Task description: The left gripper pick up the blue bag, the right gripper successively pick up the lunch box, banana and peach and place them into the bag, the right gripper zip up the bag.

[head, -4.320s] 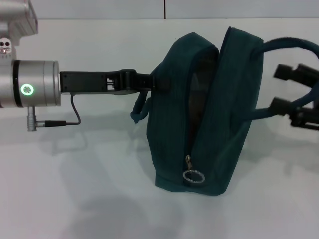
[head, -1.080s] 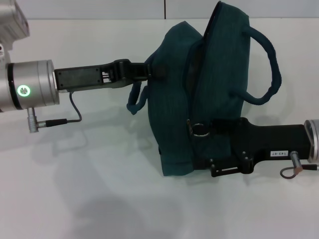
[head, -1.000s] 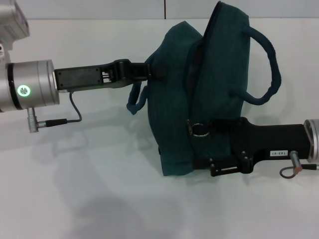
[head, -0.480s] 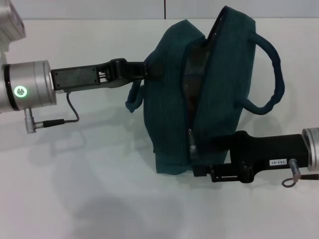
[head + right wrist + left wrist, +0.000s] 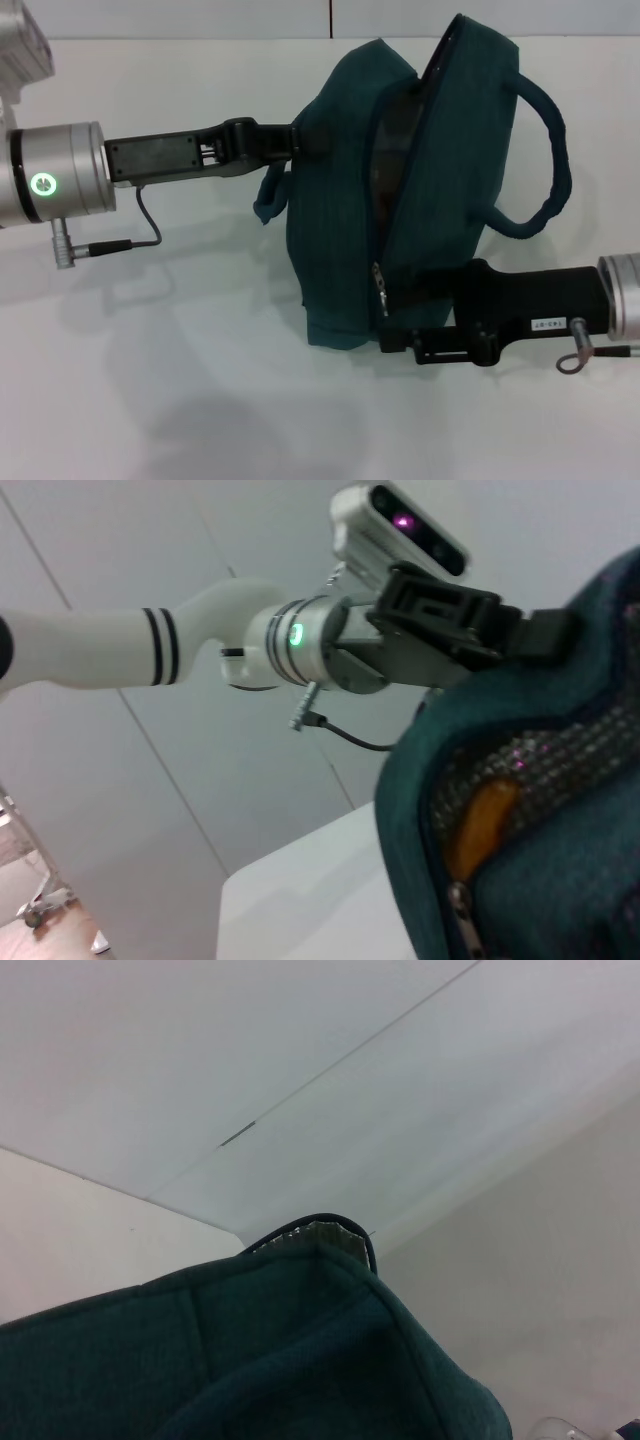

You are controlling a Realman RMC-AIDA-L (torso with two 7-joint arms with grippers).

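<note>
Zipping step — your left gripper (image 5: 292, 142) clamps the blue bag (image 5: 400, 200); right gripper (image 5: 392, 300) is still part open beside the zipper pull (image 5: 379, 286) — draw it upward.

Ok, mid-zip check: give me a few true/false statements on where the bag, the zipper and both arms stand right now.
1. The blue bag is fully zipped shut. False: the opening gapes along the upper part, with the zipper pull low on the front.
2. The left gripper is at the bag's upper left side by the strap. True.
3. The right gripper is parked away from the bag. False: it is against the bag's lower front, beside the zipper pull.
4. Something yellow-orange shows inside the opening in the right wrist view. True.
5. The bag lies flat on the white table. False: it stands upright, with its handle looping out on the right.
</note>
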